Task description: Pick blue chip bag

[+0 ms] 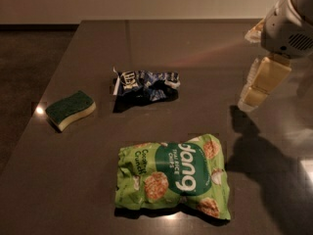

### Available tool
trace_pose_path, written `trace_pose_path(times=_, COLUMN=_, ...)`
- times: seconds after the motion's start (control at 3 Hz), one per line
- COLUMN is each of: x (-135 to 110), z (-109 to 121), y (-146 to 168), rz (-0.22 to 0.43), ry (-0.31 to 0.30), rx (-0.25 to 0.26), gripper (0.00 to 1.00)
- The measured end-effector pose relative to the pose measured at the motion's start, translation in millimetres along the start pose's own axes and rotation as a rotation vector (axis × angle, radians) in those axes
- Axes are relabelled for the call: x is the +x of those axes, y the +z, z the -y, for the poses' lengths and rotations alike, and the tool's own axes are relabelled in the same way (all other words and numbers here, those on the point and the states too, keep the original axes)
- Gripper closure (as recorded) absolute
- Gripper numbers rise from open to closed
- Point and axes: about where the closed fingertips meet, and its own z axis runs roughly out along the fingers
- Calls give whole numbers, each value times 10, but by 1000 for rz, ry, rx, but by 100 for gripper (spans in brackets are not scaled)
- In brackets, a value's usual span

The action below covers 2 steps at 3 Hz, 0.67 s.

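We see the tool above the table's right side, well apart from everything; its grip is open. Blue chip bag lies mid-table, beyond the green dang bag, right of the sponge.

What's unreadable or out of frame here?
- Arm: cut off by top and right edges, camera view.
- Gripper, at right, well apart from the blue bag: its far side hidden by itself.
- Lettering on the blue bag: crumpled, unreadable.
- Table: cut off by bottom and right edges.
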Motion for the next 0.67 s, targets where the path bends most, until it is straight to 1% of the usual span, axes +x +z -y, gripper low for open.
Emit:
trace_pose_path(times=0.33, x=-334, z=208, y=193, rz=64, ry=-10, rx=10, gripper=0)
trace_pose_path(times=0.67, x=-667, z=334, y=449, rz=104, ry=-22, rx=4, gripper=0)
